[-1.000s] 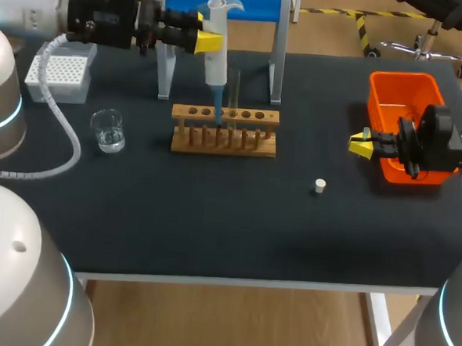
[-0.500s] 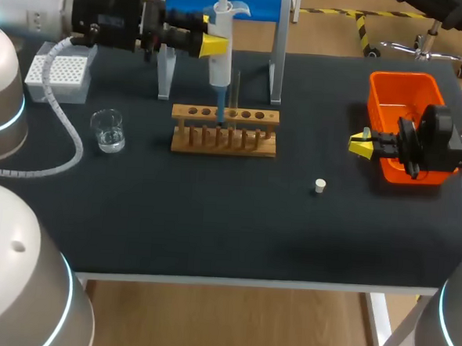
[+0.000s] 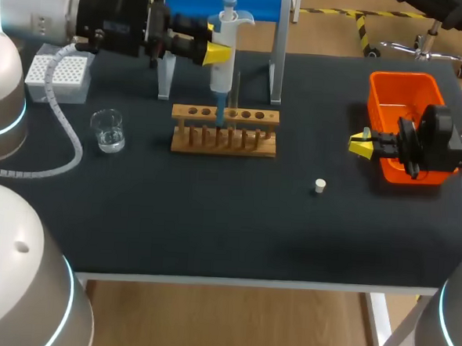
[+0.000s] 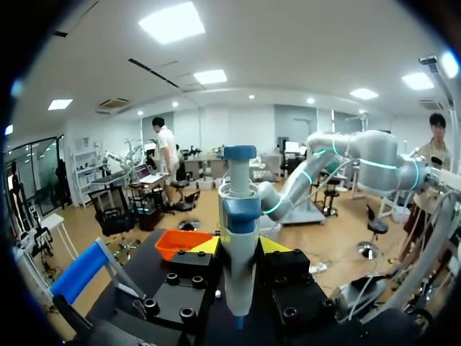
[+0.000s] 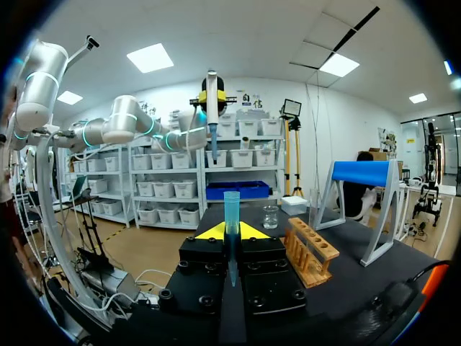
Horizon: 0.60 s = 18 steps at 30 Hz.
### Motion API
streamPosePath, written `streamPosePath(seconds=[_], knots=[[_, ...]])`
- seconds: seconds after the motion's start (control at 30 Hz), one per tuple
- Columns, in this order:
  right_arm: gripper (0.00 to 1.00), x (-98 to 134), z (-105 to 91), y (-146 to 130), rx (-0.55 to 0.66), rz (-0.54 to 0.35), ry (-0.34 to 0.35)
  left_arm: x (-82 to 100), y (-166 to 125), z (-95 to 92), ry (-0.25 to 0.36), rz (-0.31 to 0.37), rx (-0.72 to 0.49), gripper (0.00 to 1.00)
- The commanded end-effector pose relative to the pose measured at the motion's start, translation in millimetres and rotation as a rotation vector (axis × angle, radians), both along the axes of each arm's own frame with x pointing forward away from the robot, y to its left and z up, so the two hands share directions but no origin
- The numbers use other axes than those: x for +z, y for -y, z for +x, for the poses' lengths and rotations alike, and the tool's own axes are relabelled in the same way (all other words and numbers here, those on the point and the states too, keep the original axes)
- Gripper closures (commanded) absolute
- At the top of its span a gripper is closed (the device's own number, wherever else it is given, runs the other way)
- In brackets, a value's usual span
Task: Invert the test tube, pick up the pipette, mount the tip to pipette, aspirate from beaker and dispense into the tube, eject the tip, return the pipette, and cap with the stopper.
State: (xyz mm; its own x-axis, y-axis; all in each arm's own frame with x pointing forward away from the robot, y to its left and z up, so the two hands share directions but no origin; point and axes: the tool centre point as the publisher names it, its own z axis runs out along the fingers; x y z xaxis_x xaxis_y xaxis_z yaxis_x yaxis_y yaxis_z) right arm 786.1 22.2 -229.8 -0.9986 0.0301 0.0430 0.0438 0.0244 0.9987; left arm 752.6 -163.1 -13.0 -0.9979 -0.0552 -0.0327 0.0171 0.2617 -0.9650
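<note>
Pipette (image 3: 222, 70): upright in my left hand (image 3: 215, 50), both fingers closed against its body. Its blue nozzle has no tip yet and points down at the rack (image 3: 223, 141), just near of the blue stand (image 3: 226, 0).

Tube (image 3: 236, 89): standing in the rack, just right of the pipette's nozzle. I cannot tell whether the nozzle sits over its mouth or beside it.

Beaker (image 3: 107, 129): left of the rack, some clear liquid in it.

Stopper (image 3: 319, 185): loose on the bench (image 3: 212, 227), right of the rack and nearer.

Bin (image 3: 404, 93): orange, far right.

Right hand (image 3: 362, 144): just left of the bin, well apart from the rack, fingers closed on a slim blue piece (image 5: 230, 216), the tip by the look of it.

Step in hand, as I judge it: bringing the pipette over to mount the tip; aspirating, dispensing, ejecting, returning and capping are not yet done.

Handling notes:
- Hold the pipette plumb and line the tip up with the tube's mouth before pressing; the mouth is narrow and leaves little sideways room.
- The tube is light, and a tip dragging on its wall could tilt or lift it.
- Lift straight up until the tip clears the rim, and only then swing toward the bin.
</note>
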Motion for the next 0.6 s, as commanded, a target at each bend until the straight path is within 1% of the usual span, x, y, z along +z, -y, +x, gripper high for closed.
streamPosePath(seconds=[0.03, 0.23, 0.6], knots=[[1.00, -0.1, -0.6, 0.8, 0.001, -0.001, 0.000, 4.8, 0.0, -1.7, -0.005, 0.007, 0.002, 1.00], [1.00, -0.1, -0.6, 0.8, 0.001, -0.001, 0.000, 3.2, 2.1, -4.0, -0.016, 0.001, 0.008, 1.00], [1.00, -0.1, -0.6, 0.8, 0.001, -0.001, 0.000, 3.2, 2.1, -4.0, -0.016, 0.001, 0.008, 1.00]])
